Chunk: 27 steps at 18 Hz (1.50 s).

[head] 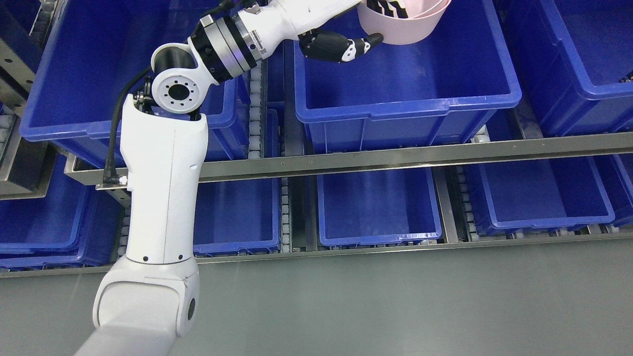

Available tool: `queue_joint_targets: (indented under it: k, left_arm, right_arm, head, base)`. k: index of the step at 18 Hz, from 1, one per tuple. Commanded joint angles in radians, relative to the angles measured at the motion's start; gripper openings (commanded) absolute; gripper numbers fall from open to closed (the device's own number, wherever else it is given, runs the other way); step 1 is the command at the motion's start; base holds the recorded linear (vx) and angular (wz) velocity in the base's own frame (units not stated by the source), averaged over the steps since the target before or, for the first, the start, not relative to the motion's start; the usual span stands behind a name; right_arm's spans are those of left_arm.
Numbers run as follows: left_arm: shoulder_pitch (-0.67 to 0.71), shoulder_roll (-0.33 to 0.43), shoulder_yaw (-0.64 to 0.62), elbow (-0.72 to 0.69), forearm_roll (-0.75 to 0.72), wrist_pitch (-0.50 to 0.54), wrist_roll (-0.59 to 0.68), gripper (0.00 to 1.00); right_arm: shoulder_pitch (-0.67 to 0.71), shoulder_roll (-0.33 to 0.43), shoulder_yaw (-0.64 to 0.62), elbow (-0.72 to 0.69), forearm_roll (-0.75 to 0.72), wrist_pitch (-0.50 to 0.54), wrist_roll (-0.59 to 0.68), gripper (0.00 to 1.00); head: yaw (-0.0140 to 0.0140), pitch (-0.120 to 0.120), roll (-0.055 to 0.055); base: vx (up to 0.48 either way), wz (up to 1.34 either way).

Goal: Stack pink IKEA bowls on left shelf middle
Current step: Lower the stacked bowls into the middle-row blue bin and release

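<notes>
Left robot hand (363, 29) grips the pink bowl (403, 27), fingers inside, thumb outside, above the middle blue bin (405, 99).

My left hand (356, 29) grips the pink bowl (405, 27) above the open middle bin (405, 99), whose bare floor gives free room below, hemmed by its blue walls, the neighbouring bins (99, 74) close on either side, and the steel shelf rail (395, 155) across the front

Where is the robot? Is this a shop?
More likely a warehouse or stockroom: rows of blue bins sit on metal shelves with roller tracks. The left hand holds a pink bowl.
</notes>
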Motion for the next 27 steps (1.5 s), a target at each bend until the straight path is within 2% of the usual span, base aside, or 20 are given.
queue_joint_targets:
  k: [1,4,8,16,19,23,27]
  left_arm:
    - [-0.033,0.017,-0.011,0.222,-0.016,0.001,0.005,0.03]
    - [-0.056,0.017,-0.026,0.243,-0.016,0.001,0.005,0.03]
    - [-0.091,0.017,-0.051,0.344,-0.037,0.001,0.005,0.03]
    - [-0.074,0.017,-0.078,0.346,-0.036,-0.002,0.003,0.08]
    - [-0.048,0.017,-0.077,0.337,-0.028,-0.009,0.003,0.15]
    - [-0.039,0.017,-0.071,0.334,-0.027,-0.013,0.003,0.19]
    - [-0.039,0.017,-0.063,0.312,0.015,-0.015,0.005,0.37]
  right_arm:
    - [0.0,-0.017,-0.005,-0.017,-0.002,0.001,-0.001,1.0]
    - [0.0,-0.017,-0.005,-0.017,-0.002,0.001,-0.001,1.0]
    - [0.0,-0.017,-0.005,-0.017,-0.002,0.001,-0.001,1.0]
    - [0.0,-0.017,-0.005,-0.017,-0.002,0.001,-0.001,1.0]
    - [0.0,-0.017,-0.005,-0.017,-0.002,0.001,-0.001,1.0]
    - [0.0,-0.017,-0.005,-0.017,-0.002,0.001,-0.001,1.0]
    - [0.0,-0.017,-0.005,-0.017,-0.002,0.001,-0.001,1.0]
  head:
    - [0.0,0.0,0.0]
    - [0.0,0.0,0.0]
    - [0.0,0.0,0.0]
    - [0.0,0.0,0.0]
    - [0.0,0.0,0.0]
    - [0.0,0.0,0.0]
    - [0.0,0.0,0.0]
  base:
    - [0.092,-0.02]
    - [0.082,-0.08]
    - [0.058,-0.03]
    - [0.031,0.0]
    - [0.022,0.0]
    - [0.014,0.0]
    - [0.006,0.0]
